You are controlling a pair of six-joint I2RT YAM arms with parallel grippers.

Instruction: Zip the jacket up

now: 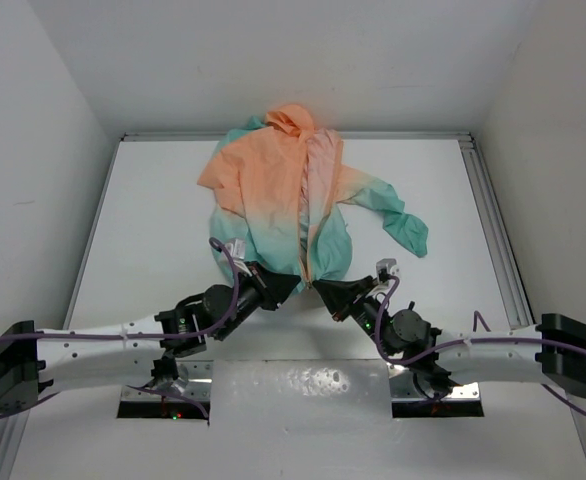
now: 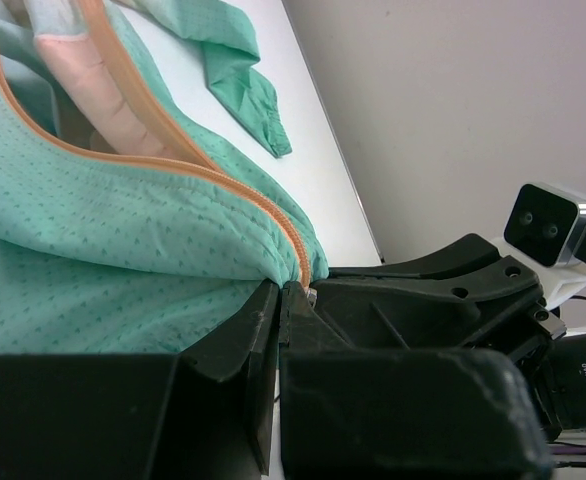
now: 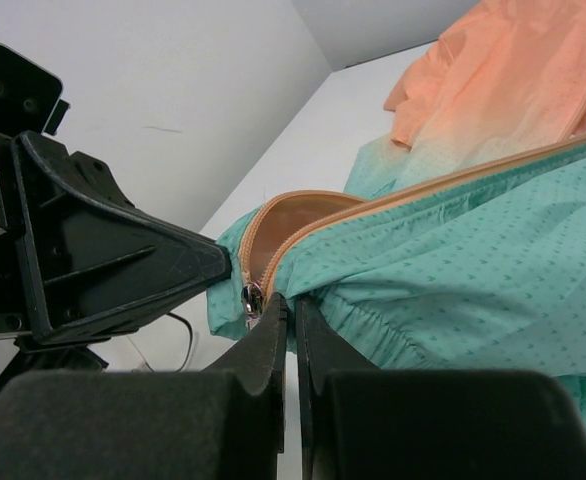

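Note:
The jacket lies at the back middle of the table, peach at the top and teal at the bottom. Its front is open, with the pale pink lining showing beside the orange zipper. My left gripper is shut on the teal bottom hem on the left side of the zipper. My right gripper is shut on the hem on the other side, right next to the metal zipper slider. The two grippers almost touch each other.
A teal-cuffed sleeve trails out to the right. A raised rail runs along the table's right edge. White walls close in the left, back and right. A shiny plate lies between the arm bases.

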